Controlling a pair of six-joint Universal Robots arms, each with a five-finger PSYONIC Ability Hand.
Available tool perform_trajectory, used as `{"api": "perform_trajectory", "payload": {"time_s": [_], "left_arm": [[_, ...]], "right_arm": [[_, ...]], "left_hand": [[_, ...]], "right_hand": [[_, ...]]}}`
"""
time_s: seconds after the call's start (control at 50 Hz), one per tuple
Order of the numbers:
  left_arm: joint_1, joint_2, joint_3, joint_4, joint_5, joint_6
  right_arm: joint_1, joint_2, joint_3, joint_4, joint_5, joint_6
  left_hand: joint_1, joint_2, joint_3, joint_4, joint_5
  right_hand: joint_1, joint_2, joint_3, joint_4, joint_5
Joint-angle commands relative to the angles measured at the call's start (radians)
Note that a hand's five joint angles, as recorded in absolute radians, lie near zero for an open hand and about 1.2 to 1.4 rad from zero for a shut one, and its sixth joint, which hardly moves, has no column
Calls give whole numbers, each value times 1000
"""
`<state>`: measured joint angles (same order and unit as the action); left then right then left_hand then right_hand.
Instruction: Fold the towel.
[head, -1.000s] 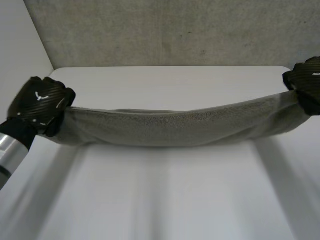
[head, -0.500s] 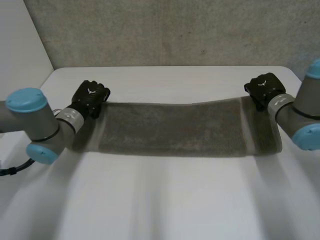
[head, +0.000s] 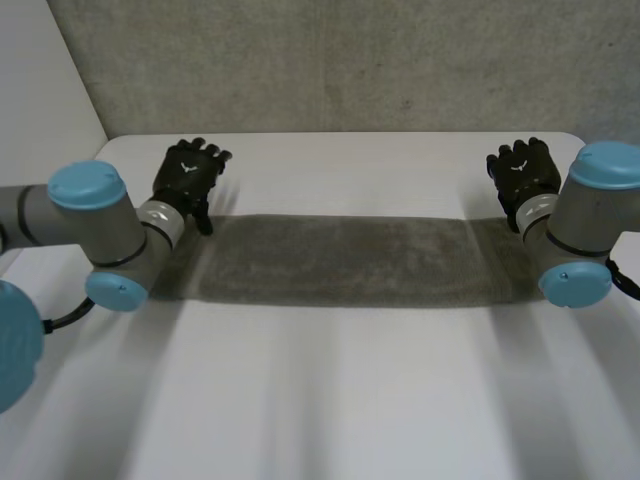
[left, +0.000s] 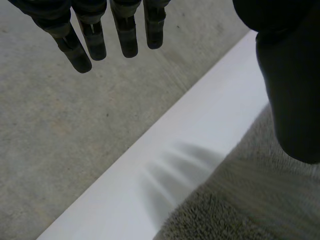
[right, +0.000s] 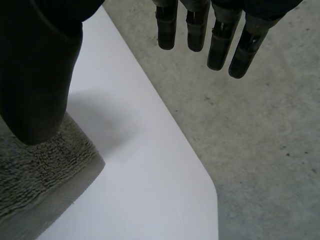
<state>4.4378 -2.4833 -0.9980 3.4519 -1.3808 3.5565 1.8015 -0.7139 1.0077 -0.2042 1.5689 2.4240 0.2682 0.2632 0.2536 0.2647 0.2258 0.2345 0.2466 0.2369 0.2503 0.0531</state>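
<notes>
- Far left, the grey left arm with light-blue caps (head: 95, 225) reaches in over the white worktop (head: 330, 400). Its black left hand (head: 190, 172) sits at the far left corner of the long grey-brown terry towel (head: 340, 262).
- That left hand is wide open. In its wrist view the fingers (left: 90, 35) run out straight, pointing past the worktop's far edge, and nothing is in its grasp. The thumb (left: 292, 80) hangs over the towel's pile (left: 260, 200); whether it touches the cloth, I cannot tell.
- Centre stage, the towel lies flat on the worktop as one narrow band. It stretches crosswise from one arm to the other, on the far half of the surface.
- Behind it all stands a rough grey concrete wall (head: 340, 60).
- Over to the right, the grey right arm with its blue caps (head: 585, 220) stands at the towel's right end. The black right hand (head: 525, 172) is just beyond the far right corner of the cloth.
- Open here too: in the right wrist view the fingers (right: 220, 35) are straight, aimed out past the worktop's rounded corner (right: 207, 187). The thumb (right: 35, 65) is poised above the towel's thick edge (right: 30, 175), gripping nothing.
</notes>
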Motion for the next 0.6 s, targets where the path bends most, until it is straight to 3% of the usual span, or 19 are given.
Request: {"api": "perform_trajectory", "payload": {"time_s": [0.02, 0.1, 0.2, 0.34, 0.6], "left_arm": [[15, 254, -235, -4, -1, -165], [20, 370, -356, 7, 2, -215], [28, 494, -525, 44, 3, -258], [26, 529, -669, 125, 0, -263], [18, 537, -800, 299, -1, -260]], "right_arm": [[4, -234, 242, -4, -3, 3], [-5, -402, 424, 8, -33, 38], [-10, -458, 524, 38, -75, 84], [-45, -447, 575, 88, -119, 104], [-142, -266, 537, 74, -188, 99]], "left_hand": [[-87, -82, -72, -83, -219], [-87, -82, -72, -83, -219], [-87, -82, -72, -83, -219], [-87, -82, -72, -83, -219], [-87, -82, -72, -84, -219]], "right_hand": [[-60, -72, -62, -76, -53], [-60, -72, -62, -76, -53], [-60, -72, -62, -76, -53], [-20, -32, -23, -36, -14], [402, 390, 400, 386, 409]]}}
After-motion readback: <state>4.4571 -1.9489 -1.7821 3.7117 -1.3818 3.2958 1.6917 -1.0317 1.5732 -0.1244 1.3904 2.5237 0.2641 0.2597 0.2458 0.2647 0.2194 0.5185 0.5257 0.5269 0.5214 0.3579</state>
